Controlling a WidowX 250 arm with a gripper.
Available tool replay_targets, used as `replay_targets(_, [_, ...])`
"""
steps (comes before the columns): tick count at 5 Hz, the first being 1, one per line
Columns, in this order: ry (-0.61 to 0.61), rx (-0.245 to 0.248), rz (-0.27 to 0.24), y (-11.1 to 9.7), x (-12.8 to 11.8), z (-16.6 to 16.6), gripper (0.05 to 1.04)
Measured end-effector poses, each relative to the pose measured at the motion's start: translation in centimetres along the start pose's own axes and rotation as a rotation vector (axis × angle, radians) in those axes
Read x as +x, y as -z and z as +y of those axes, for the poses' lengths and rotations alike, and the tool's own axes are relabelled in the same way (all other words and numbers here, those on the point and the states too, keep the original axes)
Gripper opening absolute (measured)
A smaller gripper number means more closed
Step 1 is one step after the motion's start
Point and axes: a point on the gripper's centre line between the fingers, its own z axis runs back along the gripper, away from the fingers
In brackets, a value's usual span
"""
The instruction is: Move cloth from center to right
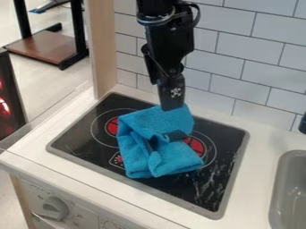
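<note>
Arm (170, 44) from top edge | near-vert., pointing dn @ blue cloth's (173, 159) rear edge | jaws apart/tog.: can't tell

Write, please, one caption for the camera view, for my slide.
Black robot gripper at a crumpled blue cloth on the toy kitchen's black stovetop.

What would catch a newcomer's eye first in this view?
The bright blue cloth, crumpled in the middle of the black stovetop, stands out most. Next comes the black gripper, hanging down over the cloth's upper edge. Red burner marks peek out beside the cloth.
</note>
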Motion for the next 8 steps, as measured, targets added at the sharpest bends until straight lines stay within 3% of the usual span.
replay_targets(1, [-0.002, -0.016, 0.019, 0.6, -0.3, -0.3, 0.999])
replay_targets(3, [-0.042, -0.025, 0.168, 4.2, -2.6, 0.0, 0.999])
replay_targets(4, [-0.081, -0.032, 0.191, 5.9, -3.6, 0.3, 0.999])
replay_targets(5, [-0.137, -0.012, 0.244, 8.8, -4.8, 0.1, 0.999])
replay_targets(8, [-0.247, 0.03, 0.246, 10.5, -4.5, -0.4, 0.999])
